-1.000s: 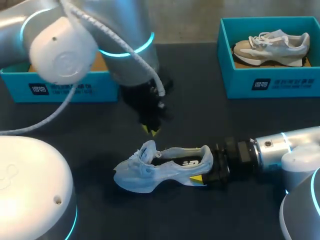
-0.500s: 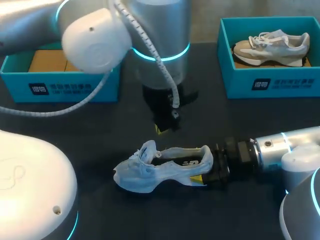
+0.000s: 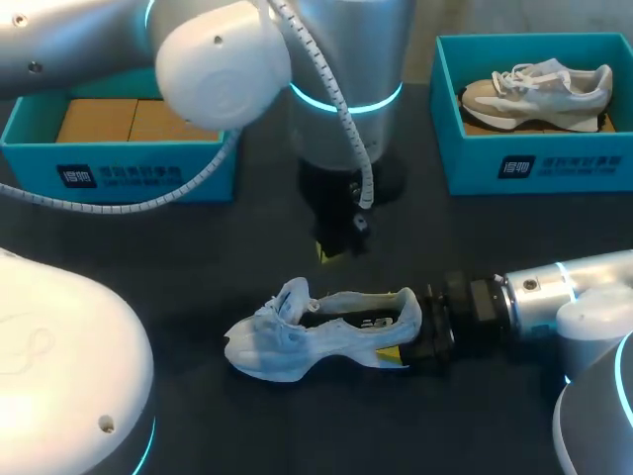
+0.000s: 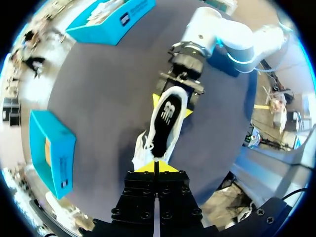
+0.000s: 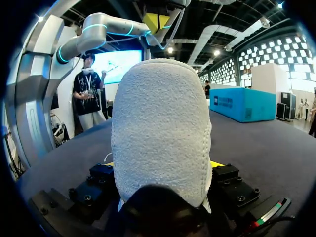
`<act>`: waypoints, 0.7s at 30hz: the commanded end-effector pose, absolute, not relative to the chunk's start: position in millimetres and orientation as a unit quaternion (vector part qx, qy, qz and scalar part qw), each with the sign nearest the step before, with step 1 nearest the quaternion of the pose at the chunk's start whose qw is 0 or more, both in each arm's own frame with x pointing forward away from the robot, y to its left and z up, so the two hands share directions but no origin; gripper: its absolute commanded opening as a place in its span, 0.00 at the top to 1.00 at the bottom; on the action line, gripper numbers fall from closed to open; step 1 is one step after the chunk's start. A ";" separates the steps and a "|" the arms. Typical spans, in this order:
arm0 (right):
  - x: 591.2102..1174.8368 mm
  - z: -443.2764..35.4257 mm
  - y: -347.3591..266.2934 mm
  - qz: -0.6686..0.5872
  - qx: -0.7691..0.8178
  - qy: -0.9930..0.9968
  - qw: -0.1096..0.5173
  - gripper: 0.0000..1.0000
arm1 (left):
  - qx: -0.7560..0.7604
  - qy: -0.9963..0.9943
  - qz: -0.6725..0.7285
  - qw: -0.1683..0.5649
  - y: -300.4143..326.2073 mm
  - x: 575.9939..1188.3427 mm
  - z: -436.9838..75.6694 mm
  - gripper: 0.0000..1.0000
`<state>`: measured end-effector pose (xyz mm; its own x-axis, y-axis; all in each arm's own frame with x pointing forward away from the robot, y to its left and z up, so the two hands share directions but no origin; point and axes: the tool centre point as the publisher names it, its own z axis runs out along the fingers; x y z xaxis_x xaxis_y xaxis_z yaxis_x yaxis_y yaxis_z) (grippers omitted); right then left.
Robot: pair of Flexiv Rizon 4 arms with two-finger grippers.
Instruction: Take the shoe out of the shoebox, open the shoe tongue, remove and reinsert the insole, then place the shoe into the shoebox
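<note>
Light falls from above, even and diffuse, in all 3 views. In the head view the dark table (image 3: 198, 267) takes it with little glare, while the left arm's white shell (image 3: 223, 64) comes close to washing out and its teal rings glow. The pale shoe (image 3: 316, 336) stands bright against the table, with only a soft, faint shadow beneath it. The left gripper (image 3: 333, 251) hangs in shade under its own arm. In the left wrist view the table shows a lighter sheen. In the right wrist view the shoe's heel is evenly lit, and the right gripper (image 5: 163, 164) below it sinks into deep shadow.
</note>
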<state>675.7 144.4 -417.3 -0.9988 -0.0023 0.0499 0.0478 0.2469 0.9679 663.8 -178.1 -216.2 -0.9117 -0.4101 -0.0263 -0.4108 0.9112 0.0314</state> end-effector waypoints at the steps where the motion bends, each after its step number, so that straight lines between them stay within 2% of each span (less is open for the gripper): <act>1: 676.1 -419.0 144.9 -0.613 -0.015 -0.790 0.019 1.00 | -0.174 0.985 -0.014 0.010 -171.5 663.8 -236.3 1.00; 21: 676.1 -419.0 144.9 -0.613 -0.015 -0.790 0.019 1.00 | -0.056 0.996 -0.065 -0.007 -189.9 653.3 -292.2 1.00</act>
